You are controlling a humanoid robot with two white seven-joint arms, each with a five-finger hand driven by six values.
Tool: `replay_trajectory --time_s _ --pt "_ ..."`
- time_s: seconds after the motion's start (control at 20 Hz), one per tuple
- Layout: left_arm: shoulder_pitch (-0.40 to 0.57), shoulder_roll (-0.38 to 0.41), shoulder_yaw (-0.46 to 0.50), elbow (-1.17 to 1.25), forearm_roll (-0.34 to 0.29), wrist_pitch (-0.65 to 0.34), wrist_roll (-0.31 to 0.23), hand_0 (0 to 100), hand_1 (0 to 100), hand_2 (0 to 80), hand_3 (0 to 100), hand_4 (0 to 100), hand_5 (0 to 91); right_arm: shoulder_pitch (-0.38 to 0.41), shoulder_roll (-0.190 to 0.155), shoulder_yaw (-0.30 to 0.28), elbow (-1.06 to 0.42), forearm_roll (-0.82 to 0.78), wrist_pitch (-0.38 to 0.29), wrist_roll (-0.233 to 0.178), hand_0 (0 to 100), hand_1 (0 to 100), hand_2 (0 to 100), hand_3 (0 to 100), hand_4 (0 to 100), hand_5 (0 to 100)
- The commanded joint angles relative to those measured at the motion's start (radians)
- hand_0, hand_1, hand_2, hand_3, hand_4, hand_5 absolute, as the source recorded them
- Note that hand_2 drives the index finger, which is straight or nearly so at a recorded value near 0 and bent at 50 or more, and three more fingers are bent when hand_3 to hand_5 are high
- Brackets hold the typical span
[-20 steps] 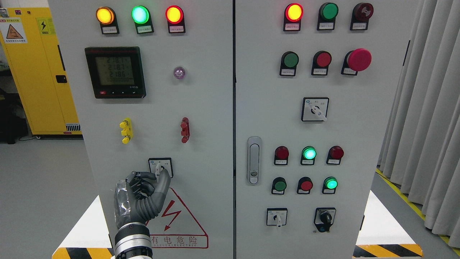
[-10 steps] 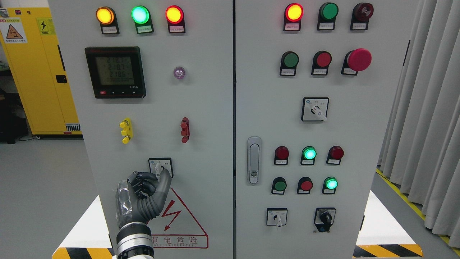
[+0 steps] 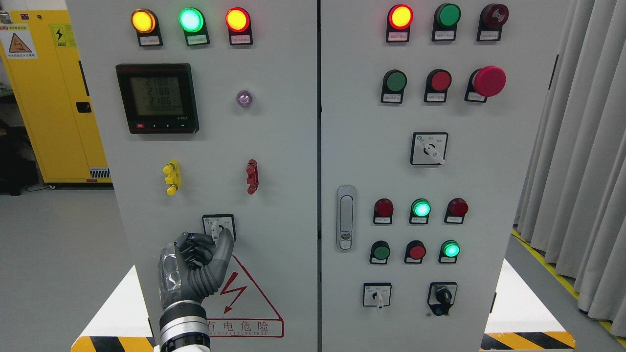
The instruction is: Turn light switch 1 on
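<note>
On the lower part of the left cabinet door sits a small square rotary switch with a white lever pointing down-left. My left hand rises from the bottom edge, dark fingers curled, thumb and forefinger pinched on that white lever. The hand covers the switch's lower left corner. My right hand does not show in the head view.
The left door carries three lit lamps, a meter display, yellow and red handles and a red warning triangle. The right door holds buttons, lamps, rotary switches and a latch. A yellow cabinet stands left, curtains right.
My left hand has drifted a few pixels to the right and stays pinched on the lever. The meter digits changed slightly. The lamps look the same.
</note>
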State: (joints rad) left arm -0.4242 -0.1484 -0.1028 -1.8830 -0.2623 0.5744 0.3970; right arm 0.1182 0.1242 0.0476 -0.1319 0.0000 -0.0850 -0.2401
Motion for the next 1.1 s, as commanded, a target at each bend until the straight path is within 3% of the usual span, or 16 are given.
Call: replay_trajectory --time_s 0.0,1.05 --pt "-0.002 -0.002 0.000 0.004 -0.006 -0.001 -0.003 28 65 63.0 92 90 83.8 0.000 0.000 0.000 0.000 -0.029 0.001 0.001 0 50 4 0 0 0" --pt "-0.002 -0.002 0.000 0.007 -0.008 -0.001 -0.003 25 63 64.2 93 90 84.1 0.000 0.000 0.000 0.000 -0.029 0.001 -0.001 0 50 4 0 0 0"
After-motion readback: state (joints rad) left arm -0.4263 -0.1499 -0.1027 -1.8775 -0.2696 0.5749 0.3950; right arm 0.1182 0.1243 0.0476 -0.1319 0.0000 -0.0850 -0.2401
